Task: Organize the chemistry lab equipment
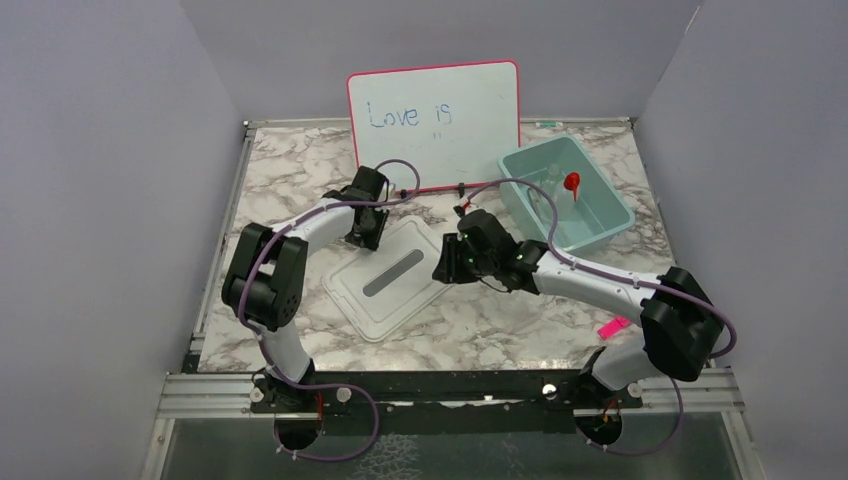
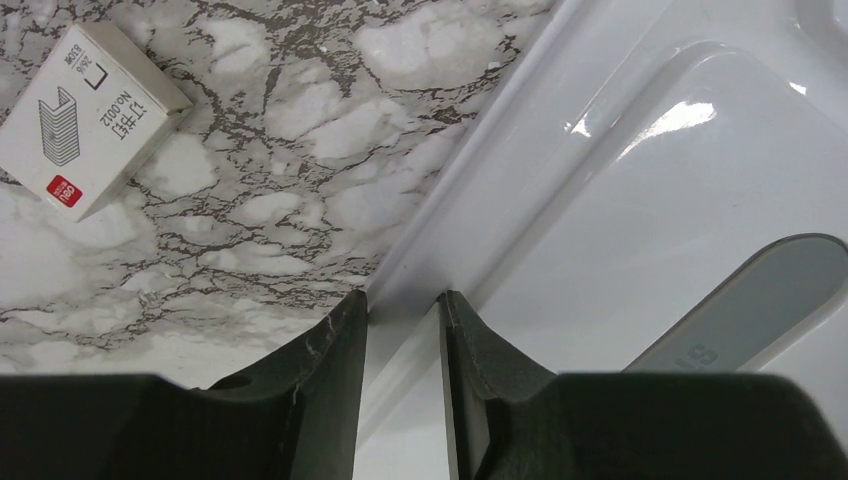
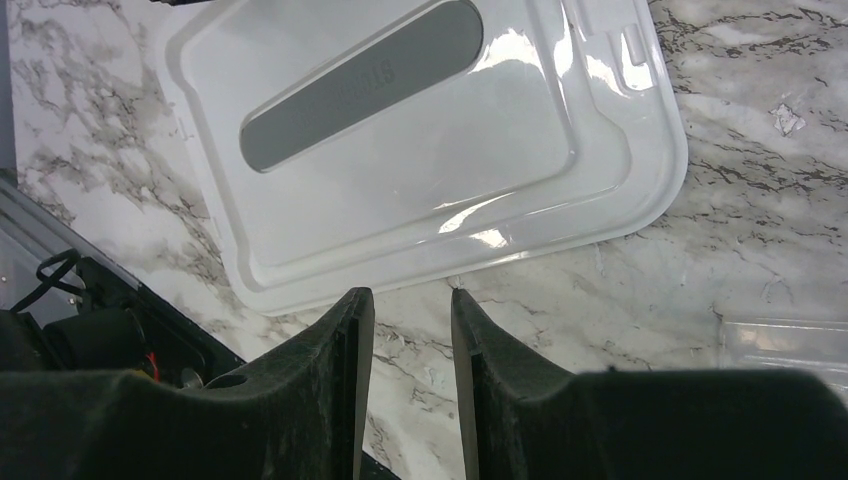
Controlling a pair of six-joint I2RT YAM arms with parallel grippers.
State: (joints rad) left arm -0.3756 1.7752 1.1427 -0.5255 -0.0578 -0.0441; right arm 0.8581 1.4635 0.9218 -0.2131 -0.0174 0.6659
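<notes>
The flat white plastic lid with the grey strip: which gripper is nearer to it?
Left. The left gripper straddles the edge of the flat white plastic lid; the right gripper hovers just outside the edge, over marble.

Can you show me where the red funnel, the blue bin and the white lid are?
red funnel (image 1: pixel 572 181): top view, on its red cone.
blue bin (image 1: pixel 610 213): top view, on its right wall.
white lid (image 1: pixel 362 292): top view, on its bare left part.

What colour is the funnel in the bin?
Red funnel, seen best in the top external view.
</notes>
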